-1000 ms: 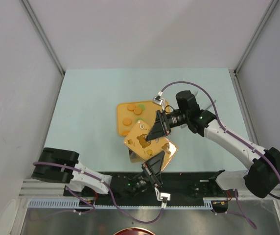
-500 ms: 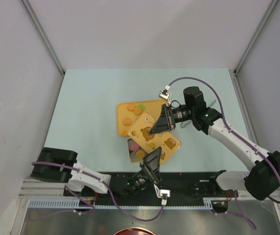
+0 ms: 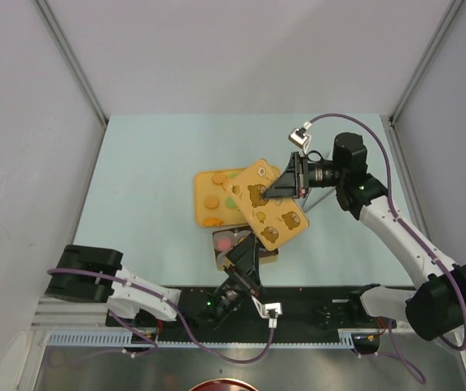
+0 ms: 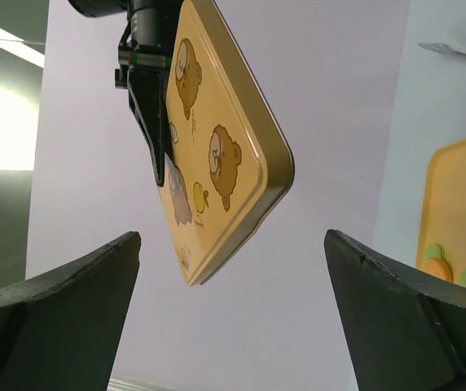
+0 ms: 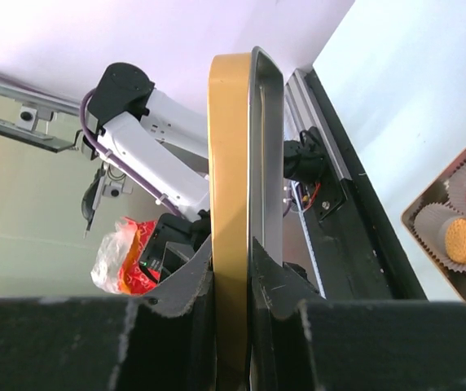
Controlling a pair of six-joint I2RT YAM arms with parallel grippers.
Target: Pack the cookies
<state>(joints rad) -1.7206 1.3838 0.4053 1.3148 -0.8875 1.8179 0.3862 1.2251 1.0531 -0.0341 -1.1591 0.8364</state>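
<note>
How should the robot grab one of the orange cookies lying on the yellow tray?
Pinch an orange cookie by its round rim, coming straight down from above. It lies flat on the yellow tray, so only its thin edge offers opposite sides to squeeze. The open left gripper looks free for this; the right gripper is shut on the bear lid.

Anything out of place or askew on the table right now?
Only the bear-printed lid: it hangs tilted in the air, clamped in the right jaws, over part of the yellow tray and the open tin. Nothing looks spilled or damaged.
</note>
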